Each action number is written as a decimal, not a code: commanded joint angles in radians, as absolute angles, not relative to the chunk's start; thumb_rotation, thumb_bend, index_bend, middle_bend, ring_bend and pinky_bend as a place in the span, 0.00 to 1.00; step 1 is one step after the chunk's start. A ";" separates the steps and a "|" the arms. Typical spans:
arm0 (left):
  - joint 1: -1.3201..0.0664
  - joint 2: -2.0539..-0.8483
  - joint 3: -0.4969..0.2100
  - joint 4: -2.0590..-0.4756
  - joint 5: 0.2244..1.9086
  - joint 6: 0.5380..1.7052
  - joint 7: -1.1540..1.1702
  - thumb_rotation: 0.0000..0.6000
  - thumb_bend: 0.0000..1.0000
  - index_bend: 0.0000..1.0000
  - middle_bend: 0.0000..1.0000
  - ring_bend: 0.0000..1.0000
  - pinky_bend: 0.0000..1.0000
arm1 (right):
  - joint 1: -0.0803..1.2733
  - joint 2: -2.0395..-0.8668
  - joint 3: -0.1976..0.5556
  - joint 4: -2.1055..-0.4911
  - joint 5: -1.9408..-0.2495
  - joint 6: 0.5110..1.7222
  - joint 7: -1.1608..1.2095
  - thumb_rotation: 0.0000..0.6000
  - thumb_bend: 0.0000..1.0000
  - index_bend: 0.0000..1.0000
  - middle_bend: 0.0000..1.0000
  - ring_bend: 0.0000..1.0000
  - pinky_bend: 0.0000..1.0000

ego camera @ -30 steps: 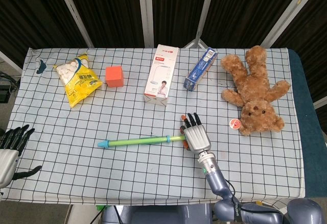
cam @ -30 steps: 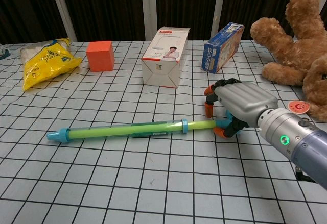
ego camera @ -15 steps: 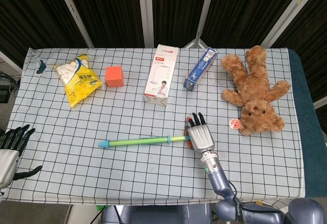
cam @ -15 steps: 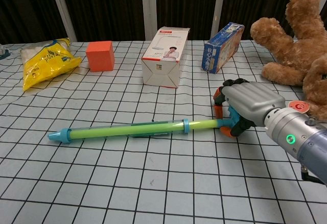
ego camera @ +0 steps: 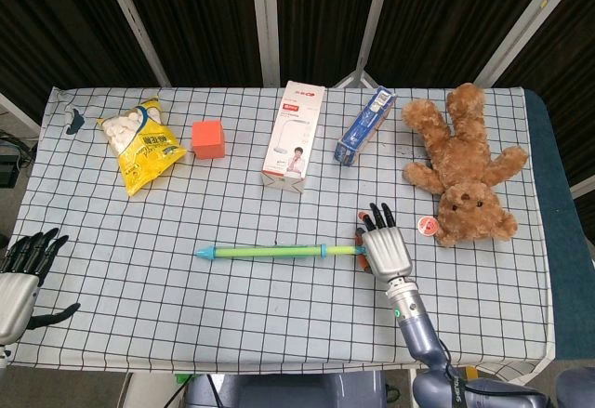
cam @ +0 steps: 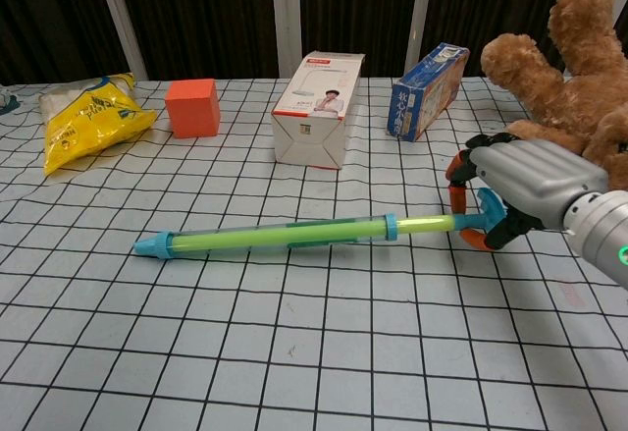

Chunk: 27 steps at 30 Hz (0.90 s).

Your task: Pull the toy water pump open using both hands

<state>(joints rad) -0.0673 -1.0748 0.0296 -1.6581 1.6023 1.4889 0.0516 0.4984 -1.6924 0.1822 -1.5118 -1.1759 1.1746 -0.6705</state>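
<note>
The toy water pump is a green tube with a blue tip at its left end, lying across the middle of the checked cloth. It also shows in the chest view as the pump. My right hand grips the blue handle at the pump's right end, its fingers curled around the handle. The same right hand shows in the chest view. My left hand hovers off the table's left edge, fingers apart and holding nothing, far from the pump.
Along the back stand a yellow snack bag, an orange cube, a white box and a blue box. A brown teddy bear lies at the right, with a small round badge close to my right hand.
My right hand has moved to the right, dragging the whole pump with it by the handle. The left hand has barely shifted.
</note>
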 commanded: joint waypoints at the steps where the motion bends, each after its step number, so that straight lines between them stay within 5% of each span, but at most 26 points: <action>1: -0.074 -1.075 0.030 -1.673 1.596 1.472 0.067 1.00 0.07 0.00 0.00 0.00 0.00 | 0.474 -1.641 0.161 -1.555 -1.183 1.186 -0.647 1.00 0.43 0.62 0.24 0.02 0.00; 13: -0.186 -1.071 -0.034 -1.810 1.469 1.290 0.226 1.00 0.11 0.07 0.01 0.00 0.00 | 0.445 -1.543 0.119 -1.617 -1.210 1.184 -0.580 1.00 0.43 0.62 0.24 0.02 0.00; 27: -0.416 -1.285 -0.120 -1.768 1.331 1.053 0.484 1.00 0.21 0.25 0.07 0.00 0.01 | 0.438 -1.523 0.105 -1.634 -1.226 1.184 -0.530 1.00 0.43 0.62 0.24 0.02 0.00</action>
<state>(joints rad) -0.3885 -1.2534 -0.1099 -1.7795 1.3533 1.0791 0.4546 0.4390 -1.5238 0.1057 -1.6319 -1.2249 1.1828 -0.5327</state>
